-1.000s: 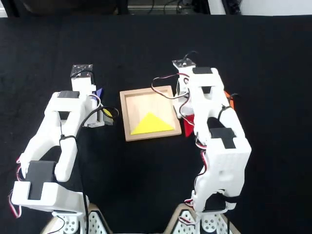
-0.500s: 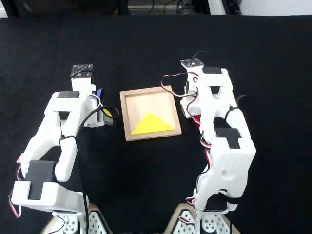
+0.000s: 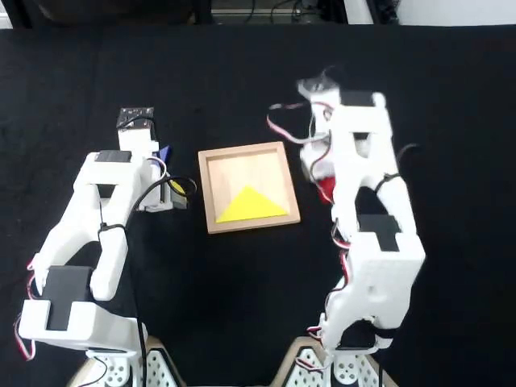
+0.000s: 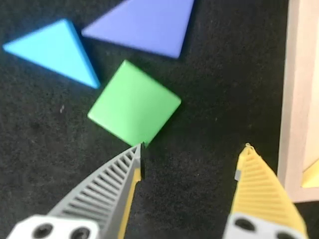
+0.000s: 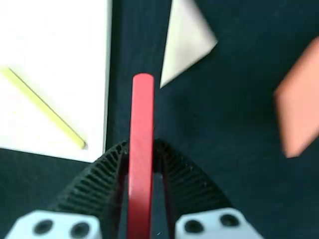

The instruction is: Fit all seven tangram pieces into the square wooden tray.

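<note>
The square wooden tray lies mid-table with a yellow triangle inside it. My right gripper is shut on a red piece, held on edge above the cloth just beside the tray's rim; the red piece peeks out under that arm. A white triangle and an orange piece lie beyond it. My left gripper stands open over bare cloth beside the tray's wall, one fingertip at the corner of a green square. A blue triangle and a purple piece lie past the square.
Black cloth covers the whole table. The left arm stands left of the tray, the right arm right of it. Cables loop between the right arm and the tray's far corner.
The right arm has moved mostly straight up, carrying the red piece along. The left arm has kept still.
</note>
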`<state>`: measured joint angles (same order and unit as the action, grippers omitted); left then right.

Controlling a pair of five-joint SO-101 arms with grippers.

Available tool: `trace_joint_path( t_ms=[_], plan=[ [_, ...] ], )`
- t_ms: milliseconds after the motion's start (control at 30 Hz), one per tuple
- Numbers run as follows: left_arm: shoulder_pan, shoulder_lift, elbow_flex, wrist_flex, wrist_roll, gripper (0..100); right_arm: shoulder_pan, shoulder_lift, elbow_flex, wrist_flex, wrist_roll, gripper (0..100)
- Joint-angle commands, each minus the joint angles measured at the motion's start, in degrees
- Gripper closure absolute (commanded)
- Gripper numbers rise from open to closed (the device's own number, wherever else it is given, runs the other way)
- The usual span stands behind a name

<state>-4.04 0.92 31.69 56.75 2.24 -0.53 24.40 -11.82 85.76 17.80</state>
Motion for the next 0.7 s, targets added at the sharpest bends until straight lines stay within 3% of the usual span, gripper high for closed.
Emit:
trace_joint_path(
  t_ms=[0,233,367,667],
  plan=[
    [-0.66,-0.97,-2.33,3.6,0.18,69,-3.43,-4.88,-9.27,1.58,5.63,98.8],
    [-5.93,-3.25,-1.27,8.79,-3.16,69,-15.47,-4.79,-10.24,-0.18,7.91,98.8],
    [-9.1,-7.56,4.44,5.71,-3.43,69,-17.23,-4.7,-8.22,-4.92,7.82,98.8],
    [-8.75,-16.18,13.32,-2.37,-3.16,69,-22.15,-4.7,5.14,-20.48,6.68,98.8]
  ],
)
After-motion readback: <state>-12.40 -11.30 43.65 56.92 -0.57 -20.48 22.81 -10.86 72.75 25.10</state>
